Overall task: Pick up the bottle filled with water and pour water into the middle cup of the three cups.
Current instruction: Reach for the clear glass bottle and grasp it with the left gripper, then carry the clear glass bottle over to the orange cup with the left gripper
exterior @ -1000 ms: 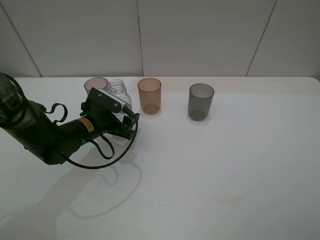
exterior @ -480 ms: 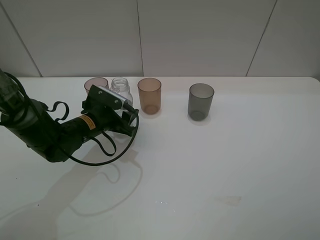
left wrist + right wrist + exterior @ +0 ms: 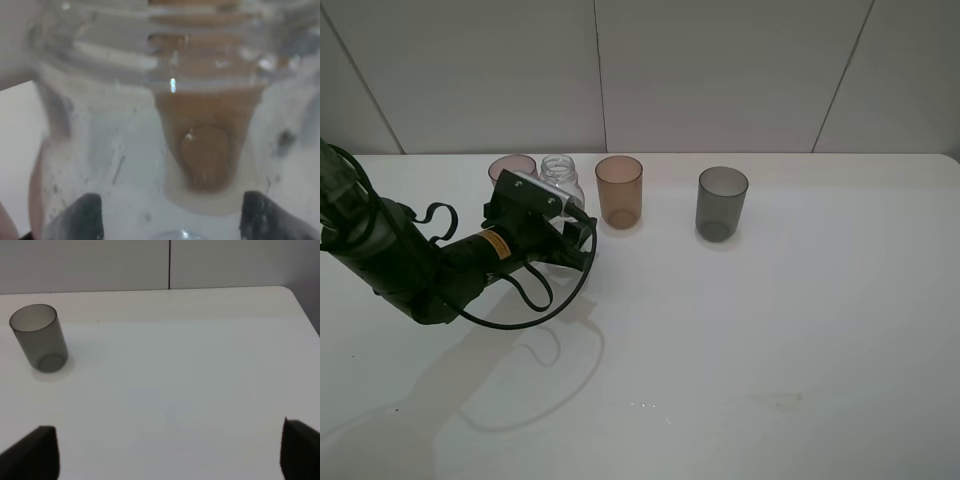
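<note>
The clear bottle [image 3: 558,172] stands upright in the row of three cups, between the pinkish-mauve cup [image 3: 510,167] and the amber-brown middle cup [image 3: 619,190]. My left gripper [image 3: 566,228] is closed partway on the bottle's body from the front. In the left wrist view the bottle [image 3: 125,130] fills the frame between the two fingertips [image 3: 75,220], with the amber cup [image 3: 205,155] showing through it. The bottle's base is hidden. The dark grey cup [image 3: 721,203] stands at the right of the row. My right gripper [image 3: 170,452] is open and empty.
The white table [image 3: 770,330] runs up to a pale panelled wall behind the cups. The left arm and its looping cables [image 3: 440,270] lie across the table's left side. The grey cup also shows in the right wrist view [image 3: 40,338].
The left gripper and the bottle shifted slightly toward the wall and the amber cup, and the bottle now looks more upright. In the last half second almost nothing moved.
</note>
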Controlling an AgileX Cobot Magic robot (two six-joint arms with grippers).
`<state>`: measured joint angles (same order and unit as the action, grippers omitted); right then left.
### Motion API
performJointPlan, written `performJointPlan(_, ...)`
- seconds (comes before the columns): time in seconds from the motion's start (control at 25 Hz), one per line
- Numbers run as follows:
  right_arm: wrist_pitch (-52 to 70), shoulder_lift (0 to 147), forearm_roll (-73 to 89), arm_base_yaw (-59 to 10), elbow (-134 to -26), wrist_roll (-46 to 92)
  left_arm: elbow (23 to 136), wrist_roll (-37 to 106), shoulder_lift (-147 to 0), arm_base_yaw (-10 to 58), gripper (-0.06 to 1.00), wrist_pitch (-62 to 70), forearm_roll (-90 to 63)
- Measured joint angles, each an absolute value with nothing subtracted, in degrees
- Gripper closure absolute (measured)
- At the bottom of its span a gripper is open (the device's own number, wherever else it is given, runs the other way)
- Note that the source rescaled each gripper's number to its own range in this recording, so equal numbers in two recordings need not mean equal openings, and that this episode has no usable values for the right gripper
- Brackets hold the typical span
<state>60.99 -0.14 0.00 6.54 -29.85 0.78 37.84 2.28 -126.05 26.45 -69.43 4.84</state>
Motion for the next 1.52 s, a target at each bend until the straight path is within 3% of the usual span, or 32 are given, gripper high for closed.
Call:
performJointPlan(0.24,60.99,-0.14,0.0,6.54,-29.85,0.78,37.72,1.12,-125.15,26.45,0.94,-68.53,4.85)
performJointPlan(0.48,60.99,-0.14,0.0,6.54,-29.85,0.78,36.83,1.12,-114.29,26.45,0.94,-64.41,4.92)
performJointPlan(0.8,60.99,-0.14,0.0,6.54,-29.85,0.78,37.94,1.12,-98.35,26.45,0.94,-41.41,5.79)
performJointPlan(1.16,60.99,-0.14,0.0,6.54,-29.85,0.78,51.65,-5.06,-94.69,26.45,0.94,-6.97,26.47)
performJointPlan(1.52,60.99,-0.14,0.0,6.54,-29.85,0.78,55.98,-6.46,-94.69,26.45,0.94,1.14,34.69)
